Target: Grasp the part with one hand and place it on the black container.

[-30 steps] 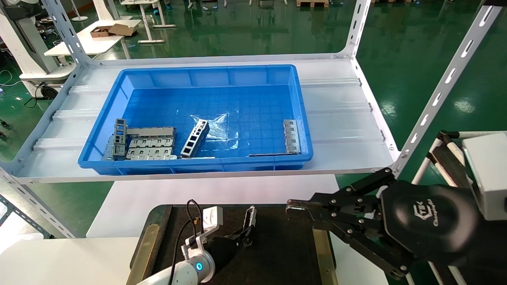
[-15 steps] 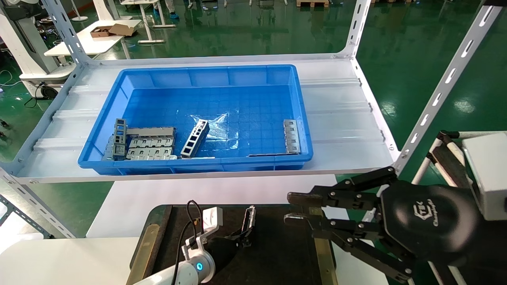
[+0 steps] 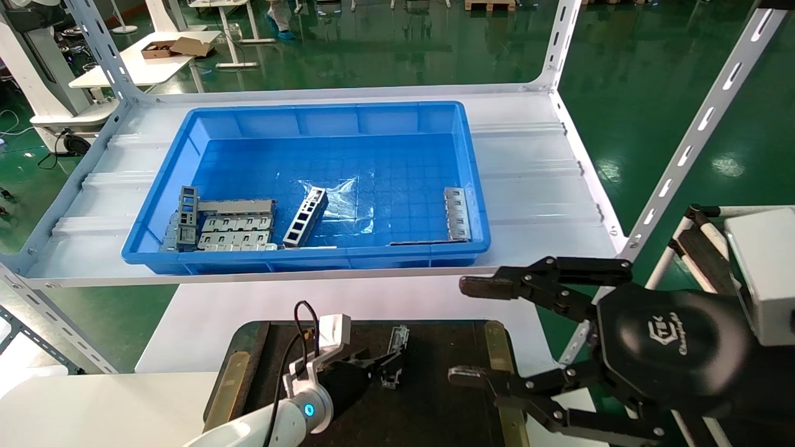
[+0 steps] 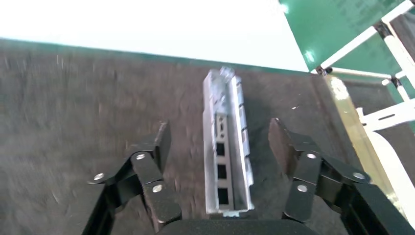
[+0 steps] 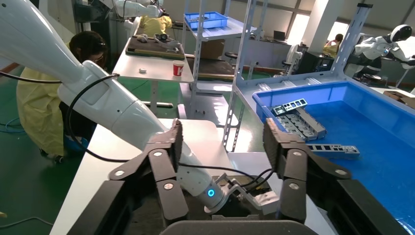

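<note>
The part [image 3: 397, 345], a silver-grey metal trough, lies flat on the black container [image 3: 435, 385], a felt tray with brass side strips. In the left wrist view the part [image 4: 227, 152] lies on the felt [image 4: 73, 98] between my left gripper's fingers, and neither finger touches it. My left gripper [image 3: 388, 367] is open and low over the tray, as the left wrist view [image 4: 221, 139] also shows. My right gripper [image 3: 472, 331] is open wide and empty, above the tray's right edge; its wrist view [image 5: 222, 142] looks at the left arm.
A deep blue bin [image 3: 298, 109] stands on the white shelf behind the tray. It holds a ladder-like grey bar [image 3: 306, 217] and flat silver plates [image 3: 236, 231] at the left and another plate [image 3: 458, 214] at the right. Slotted shelf posts [image 3: 689, 143] rise at the right.
My left gripper has opened and let go of the part, which was tilted up and now lies flat on the tray. My right gripper has gone from shut to wide open.
</note>
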